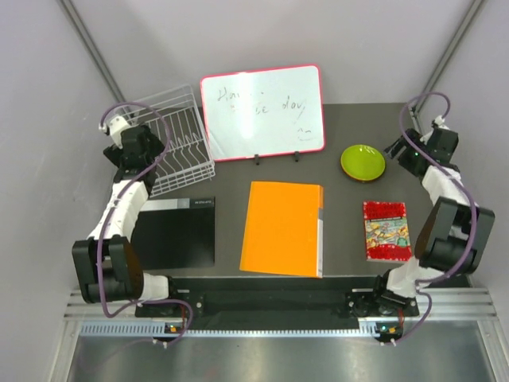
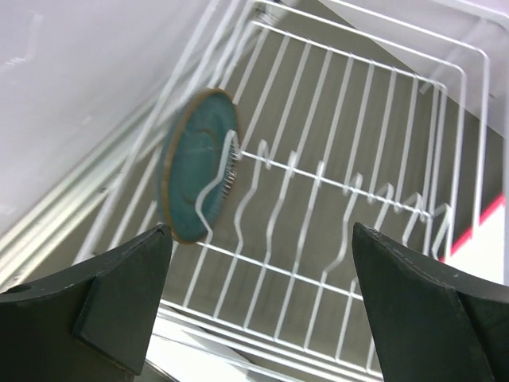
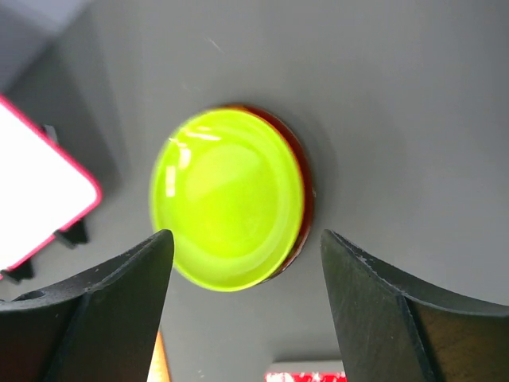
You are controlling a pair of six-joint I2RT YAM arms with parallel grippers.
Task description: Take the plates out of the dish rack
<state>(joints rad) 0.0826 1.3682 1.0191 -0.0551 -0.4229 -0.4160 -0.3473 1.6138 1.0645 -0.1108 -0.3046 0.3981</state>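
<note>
- Dark teal plate (image 2: 195, 171): stands on edge between the upright tines of the dish rack (image 1: 179, 143), which keep it from tipping; just ahead of one fingertip of the left gripper (image 2: 261, 235).
- Left gripper: jaws spread wide, holding nothing; poised over the rack, judged ready to close on the plate's rim.
- Lime green plate (image 3: 227, 199): lies flat on a reddish plate (image 3: 303, 171) on the table (image 3: 398, 95), just in front of the right gripper (image 3: 246, 239); stacking likely saves room.
- Right gripper: jaws apart, clear of the stack, gripping nothing.

A dark teal round plastic plate (image 2: 195, 171) stands upright between tines of the white wire dish rack (image 2: 358, 127), beyond the wide-open left end effector (image 2: 258, 298).
</note>
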